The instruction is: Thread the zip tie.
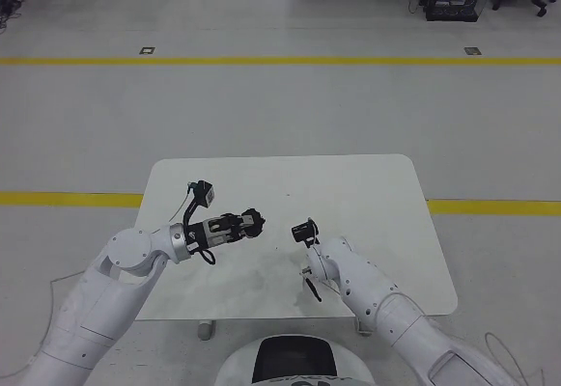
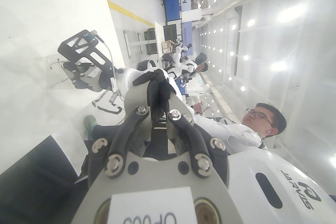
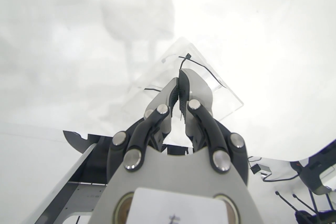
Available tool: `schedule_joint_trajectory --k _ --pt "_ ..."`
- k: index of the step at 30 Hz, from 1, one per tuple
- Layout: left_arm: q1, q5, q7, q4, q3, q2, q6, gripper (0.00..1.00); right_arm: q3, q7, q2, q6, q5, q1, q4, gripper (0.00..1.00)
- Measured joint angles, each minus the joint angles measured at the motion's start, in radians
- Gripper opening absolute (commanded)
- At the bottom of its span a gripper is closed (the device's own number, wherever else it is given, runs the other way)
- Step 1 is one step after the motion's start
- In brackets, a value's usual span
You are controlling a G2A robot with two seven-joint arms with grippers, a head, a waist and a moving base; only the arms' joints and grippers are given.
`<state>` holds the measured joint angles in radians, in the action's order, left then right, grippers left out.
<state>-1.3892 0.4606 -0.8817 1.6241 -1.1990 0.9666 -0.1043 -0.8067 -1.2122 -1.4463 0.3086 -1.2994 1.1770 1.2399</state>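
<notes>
Pinching the zip tie [image 3: 188,56] in my right gripper [image 3: 179,78], I hold my left gripper [image 2: 157,76] closed alongside.

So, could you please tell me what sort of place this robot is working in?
Most likely a large robotics lab or test hall: yellow floor lines run across a wide pale floor, another white robot stands at a bench in the background, and rows of ceiling lights hang overhead.

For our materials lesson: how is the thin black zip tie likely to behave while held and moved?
Probably floppy: the zip tie bends away in a thin curve beyond the shut right claw. Likely very light, being so slender. Its narrow strap may slip or twist in the grip.
</notes>
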Motion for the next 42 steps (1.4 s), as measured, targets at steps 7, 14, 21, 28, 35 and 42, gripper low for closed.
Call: schedule_joint_trajectory --k 7,14,21,28,35,42 --pt "0.000 0.000 0.000 0.000 0.000 0.000 0.000 0.00 -0.081 -0.039 0.032 -0.053 -0.034 0.077 0.187 0.00" --pt "0.000 0.000 0.000 0.000 0.000 0.000 0.000 0.00 -0.226 -0.054 0.071 -0.131 0.001 0.184 0.407 0.00" --pt "0.000 0.000 0.000 0.000 0.000 0.000 0.000 0.00 -0.415 -0.035 0.101 -0.272 0.203 0.259 0.521 0.00" --pt "0.000 0.000 0.000 0.000 0.000 0.000 0.000 0.00 -0.485 -0.012 0.110 -0.365 0.332 0.267 0.527 0.00" --pt "0.000 0.000 0.000 0.000 0.000 0.000 0.000 0.00 -0.487 -0.007 0.110 -0.362 0.333 0.269 0.527 0.00" --pt "0.000 0.000 0.000 0.000 0.000 0.000 0.000 0.00 -0.631 0.161 0.123 -0.520 0.675 0.350 0.584 0.00"
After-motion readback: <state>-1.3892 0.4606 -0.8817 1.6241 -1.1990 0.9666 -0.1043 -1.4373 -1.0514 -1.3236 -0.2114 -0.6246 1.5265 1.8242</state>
